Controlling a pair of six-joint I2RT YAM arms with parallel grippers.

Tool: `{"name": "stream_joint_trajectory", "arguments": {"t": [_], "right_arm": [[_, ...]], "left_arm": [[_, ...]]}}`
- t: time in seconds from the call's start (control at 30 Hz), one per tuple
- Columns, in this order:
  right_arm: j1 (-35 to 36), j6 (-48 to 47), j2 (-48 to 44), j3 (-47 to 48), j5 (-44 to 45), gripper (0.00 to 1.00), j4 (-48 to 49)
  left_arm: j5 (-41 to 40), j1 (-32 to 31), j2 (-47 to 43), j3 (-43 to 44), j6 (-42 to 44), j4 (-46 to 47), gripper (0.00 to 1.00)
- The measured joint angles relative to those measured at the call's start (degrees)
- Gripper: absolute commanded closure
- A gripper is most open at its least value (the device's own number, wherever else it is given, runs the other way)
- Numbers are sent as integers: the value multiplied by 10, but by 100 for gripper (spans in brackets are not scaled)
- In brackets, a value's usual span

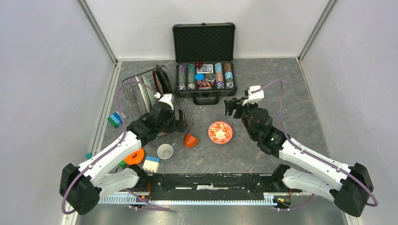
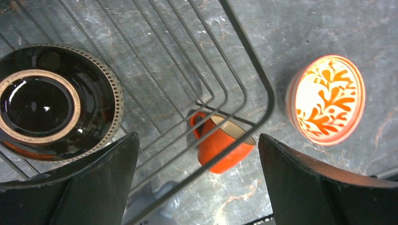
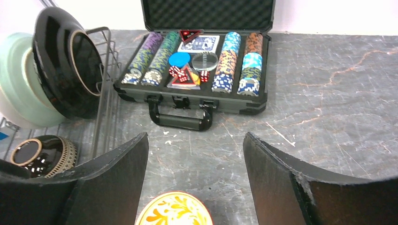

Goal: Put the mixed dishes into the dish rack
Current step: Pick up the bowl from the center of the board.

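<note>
Take the far wall as twelve o'clock on the desk (image 1: 291,103). Nearest your arm bases, toward seven o'clock, sits a white-and-blue block (image 1: 151,163). An orange ring (image 1: 134,156) lies at its ten o'clock, and the white cup (image 1: 165,151) stands upright just at its one o'clock. A little further out, the orange cup (image 1: 190,140) lies tipped on its side, just outside the near right corner of the dish rack (image 1: 141,98). The red-patterned bowl (image 1: 220,132) stands mouth-up at that cup's three o'clock, apart from it. Your left pincer (image 2: 198,140) hangs over the rack's near right part, jaws wide apart with nothing between them — below it a dark bowl (image 2: 47,108) rests on the rack's wire floor. Your right pincer (image 3: 195,138) hovers above bare desk at the red-patterned bowl's one o'clock, its jaws likewise apart and empty. Further in, at the rack's far end, plates stand on edge — a dark plate (image 3: 70,70) right beside a pale teal plate (image 3: 16,84). Furthest out, at twelve o'clock, the poker chip case (image 1: 204,70) lies open against the wall.
</note>
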Motion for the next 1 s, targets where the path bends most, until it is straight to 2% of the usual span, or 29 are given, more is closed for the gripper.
{"name": "stream_joint_trajectory", "arguments": {"t": [0.23,0.43,0.67,0.83,1.0], "right_arm": [[-35,0,7,-5,-24,15,-25],[-108,15,36,-6,-89,13,-59],[-197,20,68,-11,-223,12,-80],[-257,10,96,-19,-336,12,-95],[-286,-26,137,-19,-437,16,-124]], "left_arm": [[-24,30,80,-2,-1,17,0],[-75,50,79,-21,-7,17,0],[-121,74,73,-33,-15,10,0],[-103,76,64,-33,-15,17,0],[-70,77,7,-33,-14,22,0]]}}
